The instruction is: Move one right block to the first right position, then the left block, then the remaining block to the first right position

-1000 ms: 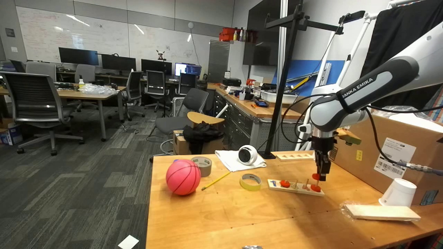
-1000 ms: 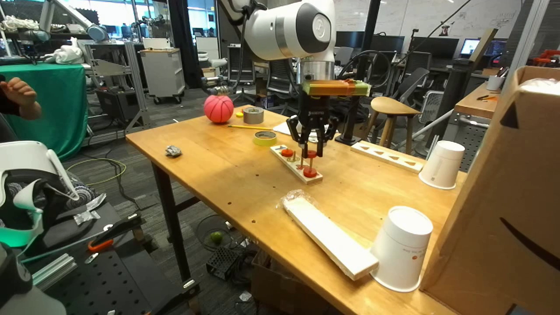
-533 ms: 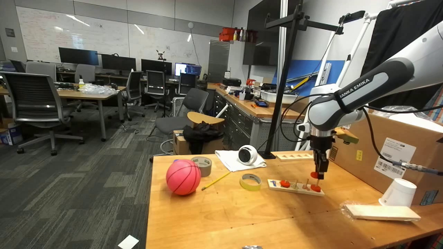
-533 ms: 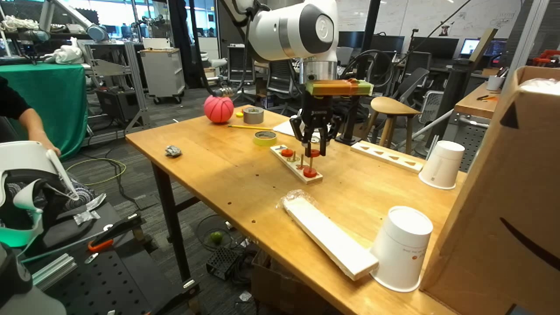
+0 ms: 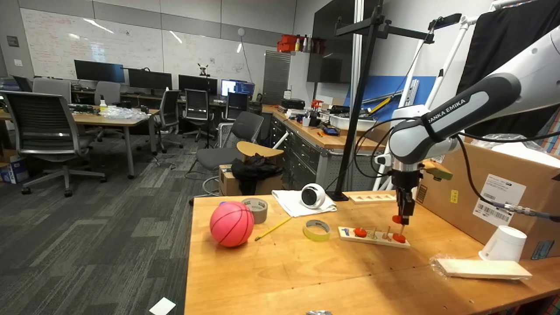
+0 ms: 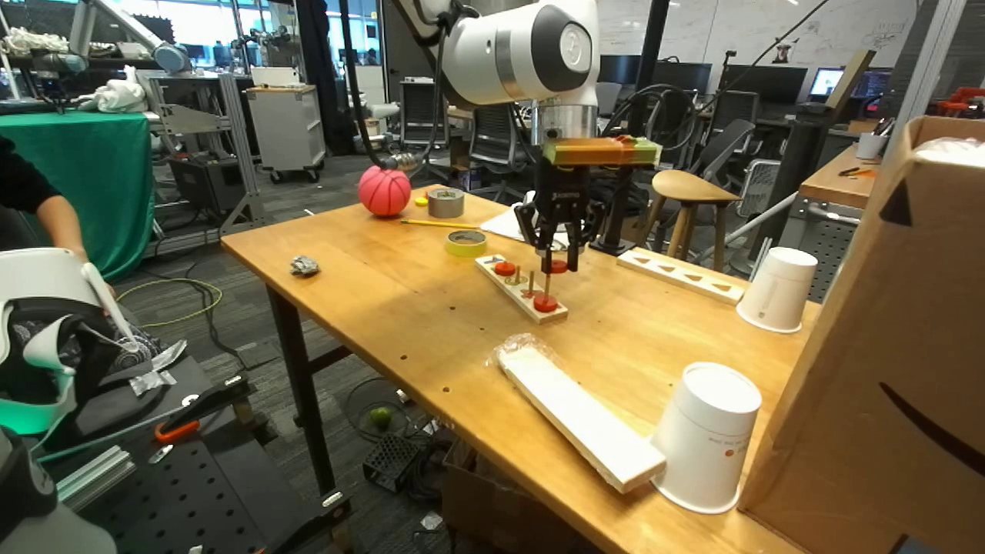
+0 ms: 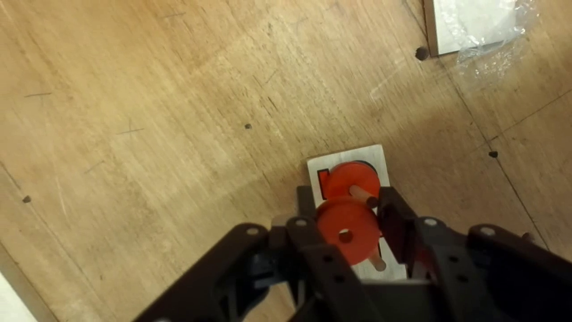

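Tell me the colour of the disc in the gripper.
The held disc is red, clearest in the wrist view.

Looks down from just above claw [image 7: 346,217] in wrist view; faces it from well off in both exterior views, sharing tabletop [image 5: 271,271].

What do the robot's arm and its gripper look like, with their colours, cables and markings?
The arm is white and dark grey, with rounded shapes. Lettering beside a black strap reads "RANKA EMIKA". Dark cables run beside it, and a silver collar leads to the black gripper, with slim, jointed jaws. An orange and yellow-green bar sits at its top.
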`<state>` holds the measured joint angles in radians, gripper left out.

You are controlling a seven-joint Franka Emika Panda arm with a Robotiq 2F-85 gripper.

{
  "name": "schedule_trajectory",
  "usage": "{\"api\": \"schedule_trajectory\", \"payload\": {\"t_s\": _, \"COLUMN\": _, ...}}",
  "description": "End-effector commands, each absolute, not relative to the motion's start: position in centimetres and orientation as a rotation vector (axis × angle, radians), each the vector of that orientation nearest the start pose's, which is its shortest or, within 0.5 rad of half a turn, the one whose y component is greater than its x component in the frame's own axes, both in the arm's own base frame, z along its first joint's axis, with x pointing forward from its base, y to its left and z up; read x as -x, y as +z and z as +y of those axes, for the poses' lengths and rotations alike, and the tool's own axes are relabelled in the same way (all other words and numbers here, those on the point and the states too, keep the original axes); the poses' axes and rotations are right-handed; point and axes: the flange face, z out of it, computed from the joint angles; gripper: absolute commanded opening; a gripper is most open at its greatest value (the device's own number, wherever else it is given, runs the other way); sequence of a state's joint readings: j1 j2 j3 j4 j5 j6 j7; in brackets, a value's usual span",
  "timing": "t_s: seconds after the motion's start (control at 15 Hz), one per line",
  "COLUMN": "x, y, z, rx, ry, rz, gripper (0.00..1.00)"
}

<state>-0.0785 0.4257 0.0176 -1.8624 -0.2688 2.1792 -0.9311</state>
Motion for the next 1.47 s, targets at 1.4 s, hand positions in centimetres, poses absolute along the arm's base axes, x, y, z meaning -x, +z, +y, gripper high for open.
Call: {"api": "schedule_trajectory", "payload": {"t_s": 1.4, "x": -58.1, "y": 28.9, "z": -3.8, "rx": 2.86, "ry": 0.29, "rz": -1.585, "gripper": 0.24}}
